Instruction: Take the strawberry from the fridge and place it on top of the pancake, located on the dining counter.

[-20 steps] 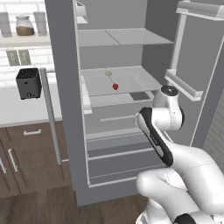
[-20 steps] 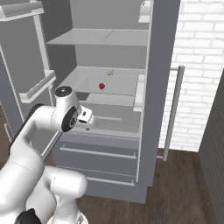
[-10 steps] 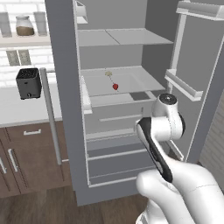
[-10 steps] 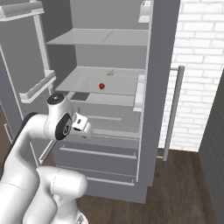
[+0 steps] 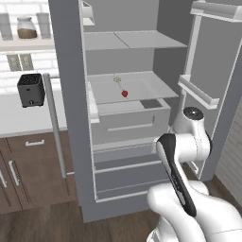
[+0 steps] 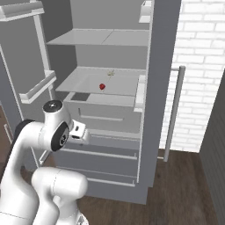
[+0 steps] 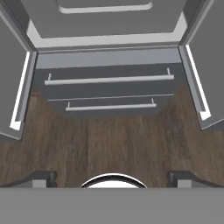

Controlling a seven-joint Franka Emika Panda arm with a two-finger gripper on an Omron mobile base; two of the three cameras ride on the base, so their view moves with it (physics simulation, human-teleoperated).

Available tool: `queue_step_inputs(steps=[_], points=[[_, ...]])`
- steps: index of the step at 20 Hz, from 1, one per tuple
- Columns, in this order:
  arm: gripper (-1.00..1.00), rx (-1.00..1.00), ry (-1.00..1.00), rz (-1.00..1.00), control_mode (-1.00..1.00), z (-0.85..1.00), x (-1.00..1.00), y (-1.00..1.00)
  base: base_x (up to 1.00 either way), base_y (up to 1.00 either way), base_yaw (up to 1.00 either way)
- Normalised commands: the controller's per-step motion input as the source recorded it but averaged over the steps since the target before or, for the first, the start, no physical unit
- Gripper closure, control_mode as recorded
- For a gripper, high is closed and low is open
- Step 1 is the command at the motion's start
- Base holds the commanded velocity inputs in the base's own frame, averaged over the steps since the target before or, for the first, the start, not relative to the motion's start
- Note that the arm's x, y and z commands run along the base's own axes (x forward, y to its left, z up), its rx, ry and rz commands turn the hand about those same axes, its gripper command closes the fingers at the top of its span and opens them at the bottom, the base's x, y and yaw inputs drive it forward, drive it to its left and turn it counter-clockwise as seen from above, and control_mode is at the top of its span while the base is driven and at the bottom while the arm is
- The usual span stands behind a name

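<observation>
The fridge stands with both doors swung open. On its middle shelf lies the strawberry, a tiny red fruit, seen from the other side as the strawberry. My arm is folded low in front of the fridge, with the hand at drawer height, well below and in front of the fruit. In the hand view my gripper points down at the floor before the fridge's bottom drawers. Its fingertips stand wide apart, open and empty. The pancake and the dining counter are out of view.
A pale speck with a thin stem lies behind the strawberry. The left door's bar handle and the right door's shelves flank the opening. A black toaster sits on the wall counter. A brick wall is to the right.
The arm has folded further and the hand has sunk from shelf-front height to drawer height. The jaws stay open. The strawberry has not moved.
</observation>
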Motion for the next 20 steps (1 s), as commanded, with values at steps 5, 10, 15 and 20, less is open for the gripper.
queue_step_inputs(steps=[5, 10, 15, 20], points=[[-1.00, 0.00, 0.00, 0.02, -1.00, 0.00, -0.07, 0.00, 0.00, 0.00, 0.00], [-1.00, 0.00, 0.00, 0.00, -1.00, 0.00, 0.00, 0.00, 0.00, 0.00, 0.00], [-1.00, 0.00, 0.00, 0.00, 1.00, 0.00, 0.00, 0.00, 0.00, 0.00, 0.00], [-1.00, 0.00, 0.00, 0.00, 1.00, 0.00, 0.00, 0.00, 0.29, 0.00, 0.00]])
